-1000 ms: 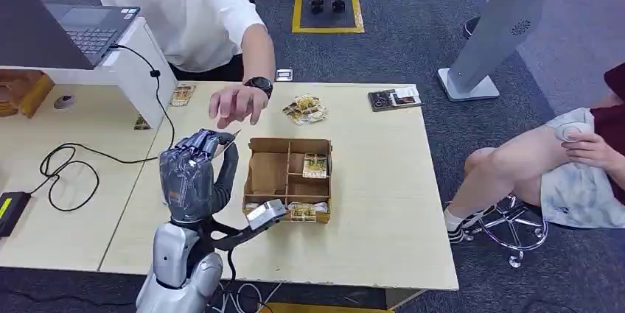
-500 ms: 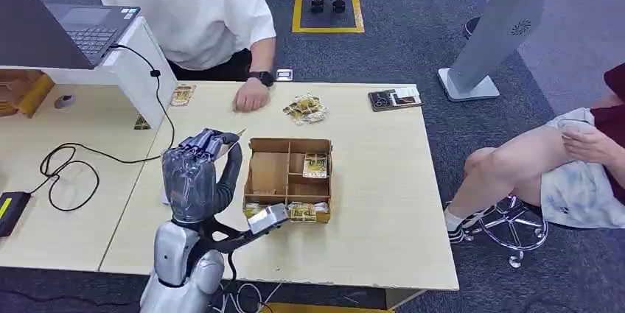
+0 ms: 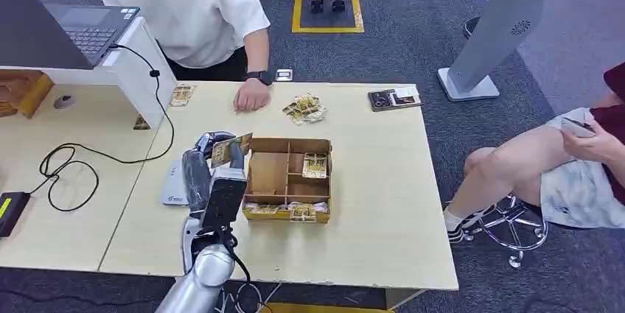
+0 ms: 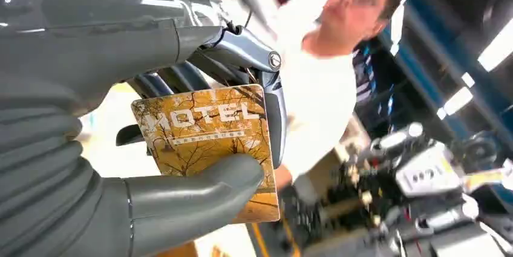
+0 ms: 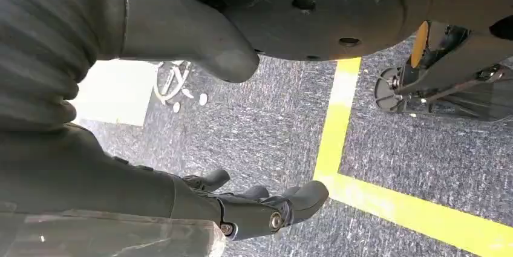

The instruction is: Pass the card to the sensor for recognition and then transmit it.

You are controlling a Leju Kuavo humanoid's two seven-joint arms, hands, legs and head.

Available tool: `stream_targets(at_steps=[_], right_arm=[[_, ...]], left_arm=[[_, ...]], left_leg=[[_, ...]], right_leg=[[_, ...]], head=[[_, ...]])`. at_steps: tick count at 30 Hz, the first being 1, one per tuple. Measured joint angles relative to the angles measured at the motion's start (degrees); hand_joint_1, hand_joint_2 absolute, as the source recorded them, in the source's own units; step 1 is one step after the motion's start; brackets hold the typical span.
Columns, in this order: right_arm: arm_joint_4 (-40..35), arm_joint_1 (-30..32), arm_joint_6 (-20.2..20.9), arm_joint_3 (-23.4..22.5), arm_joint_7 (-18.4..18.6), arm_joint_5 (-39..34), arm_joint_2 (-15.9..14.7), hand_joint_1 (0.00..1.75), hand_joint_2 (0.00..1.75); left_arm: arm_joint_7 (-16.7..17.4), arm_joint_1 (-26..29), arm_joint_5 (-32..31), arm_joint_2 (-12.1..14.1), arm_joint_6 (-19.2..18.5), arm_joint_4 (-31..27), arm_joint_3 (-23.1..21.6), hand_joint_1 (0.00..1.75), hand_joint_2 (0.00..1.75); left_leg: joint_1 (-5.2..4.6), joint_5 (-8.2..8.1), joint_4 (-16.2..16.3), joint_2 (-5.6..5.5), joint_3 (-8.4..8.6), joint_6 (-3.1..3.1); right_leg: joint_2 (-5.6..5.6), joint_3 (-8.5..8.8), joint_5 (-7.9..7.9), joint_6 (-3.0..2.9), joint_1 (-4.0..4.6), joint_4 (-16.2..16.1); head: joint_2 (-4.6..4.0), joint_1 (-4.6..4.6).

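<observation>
My left hand [image 3: 211, 174] is raised over the table between the white sensor [image 3: 171, 185] and the wooden box [image 3: 288, 177]. It pinches a yellow-brown card [image 3: 222, 150] by one end. In the left wrist view the card [image 4: 205, 142] reads "HOTEL", with the thumb [image 4: 193, 193] pressed on its face and the dark fingers [image 4: 272, 112] behind it. The sensor lies flat on the table to the left of that hand, and the card is off to its right. My right hand [image 5: 181, 196] hangs over the carpet, fingers apart, holding nothing.
The wooden box has compartments holding several cards. A loose pile of cards [image 3: 304, 109] lies behind it. A person in white sits at the far edge, one hand [image 3: 252, 96] resting on the table. Another person [image 3: 582, 158] sits at the right. A laptop [image 3: 87, 27] and cables [image 3: 66, 166] lie left.
My left hand has turned at the wrist and shifted slightly right, showing the card and uncovering the sensor. The person's hand dropped from above my hand to rest on the table.
</observation>
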Motion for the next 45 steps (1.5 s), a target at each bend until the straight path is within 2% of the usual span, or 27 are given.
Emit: stream_targets(at_steps=[5, 9, 13, 18, 26, 38, 45], right_arm=[[0.0, 0.04, -0.2, 0.0, -0.09, -0.04, 0.0, 0.0, 1.75], [0.0, 0.06, -0.28, 0.0, -0.13, -0.07, 0.0, 0.0, 1.75], [0.0, 0.09, -0.31, 0.0, -0.13, -0.09, 0.0, 0.0, 1.75], [0.0, 0.08, -0.28, 0.02, -0.13, 0.18, 0.0, 0.0, 1.75], [0.0, 0.05, -0.17, 0.02, 0.02, 1.38, 0.0, 0.0, 1.75], [0.0, 0.01, -0.02, 0.02, 0.46, 2.43, -0.02, 0.0, 1.75], [0.0, -0.03, 0.13, 0.02, 0.9, 3.28, -0.07, 0.0, 1.75]], left_arm=[[-0.13, -0.88, 11.36, 2.2, -3.12, 1.13, -3.61, 1.75, 1.75], [-0.22, -1.39, 16.55, 3.49, -4.92, 1.96, -5.25, 1.75, 1.75], [-0.22, -1.94, 18.54, 4.43, -5.42, 2.97, -6.28, 1.75, 1.75], [0.02, -3.07, 17.49, 5.29, -3.6, 5.38, -6.63, 1.75, 1.75], [2.03, -6.28, 10.97, 6.18, 0.55, 11.27, -6.7, 1.75, 1.75], [4.53, -9.97, 4.55, 6.29, 1.14, 18.23, -6.65, 1.75, 1.75], [5.97, -11.48, 3.22, 6.62, 1.12, 21.68, -6.45, 1.75, 1.75]], left_leg=[[-0.01, -0.01, 0.0, 0.0, -0.02, 0.0], [-0.01, -0.01, 0.0, 0.0, -0.03, 0.0], [-0.01, 0.0, 0.0, 0.0, -0.02, 0.0], [0.0, 0.0, 0.0, 0.0, -0.02, 0.0], [-0.01, 0.0, 0.0, 0.0, -0.02, 0.0], [0.0, 0.0, 0.0, -0.01, -0.03, 0.0], [0.0, 0.0, 0.0, -0.01, -0.03, 0.0]], right_leg=[[0.0, -0.02, 0.0, 0.0, 0.0, -0.01], [0.0, -0.02, 0.0, 0.0, 0.0, -0.01], [0.0, -0.02, 0.0, 0.0, 0.0, -0.01], [0.0, -0.02, 0.0, 0.0, 0.0, 0.0], [0.0, -0.02, 0.0, 0.0, 0.0, 0.0], [-0.01, -0.01, 0.0, 0.01, 0.0, 0.0], [-0.01, -0.01, 0.0, 0.01, 0.0, 0.0]], head=[[0.0, 0.0], [0.0, 0.0], [0.0, 0.0], [0.0, 0.0], [0.0, 0.0], [0.0, 0.0], [0.0, 0.0]])
